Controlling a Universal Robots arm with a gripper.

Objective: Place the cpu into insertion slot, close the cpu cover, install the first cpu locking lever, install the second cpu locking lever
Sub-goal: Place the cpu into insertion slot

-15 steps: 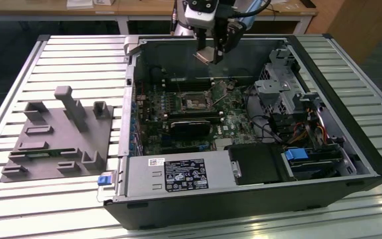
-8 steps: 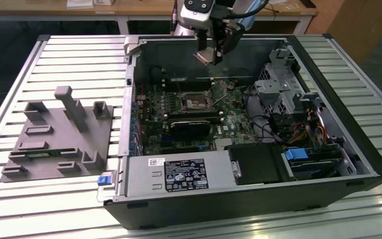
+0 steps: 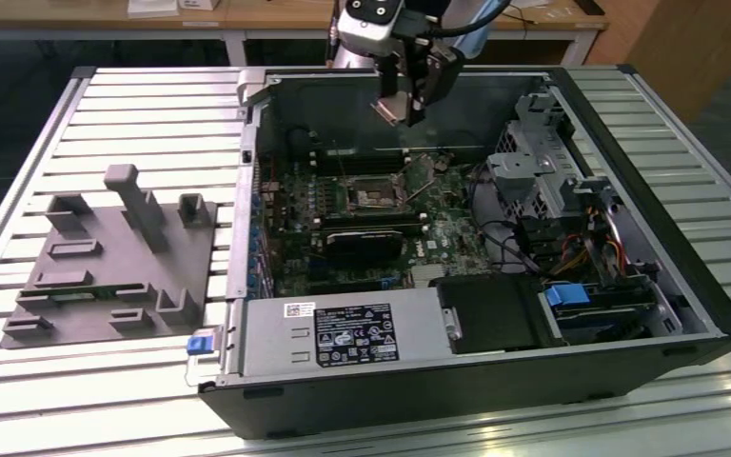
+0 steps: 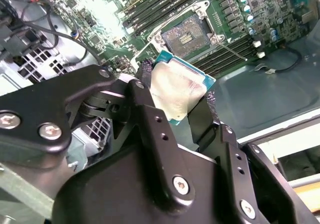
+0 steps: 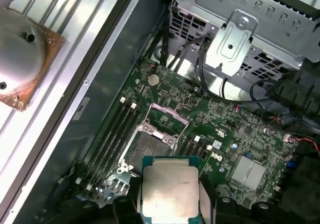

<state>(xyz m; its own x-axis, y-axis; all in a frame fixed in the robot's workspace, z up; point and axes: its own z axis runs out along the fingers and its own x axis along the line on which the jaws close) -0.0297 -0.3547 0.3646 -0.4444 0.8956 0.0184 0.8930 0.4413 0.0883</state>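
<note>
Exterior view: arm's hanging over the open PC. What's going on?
The gripper is shut on the cpu, holding it above the motherboard inside the open computer case. The insertion slot is bare, its dark centre exposed, with the cpu cover lifted open beside it. The chip is not yet seated.

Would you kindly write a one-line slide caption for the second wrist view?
The gripper holds the cpu by two opposite edges, clear of the empty insertion slot on the green circuit board.
</note>
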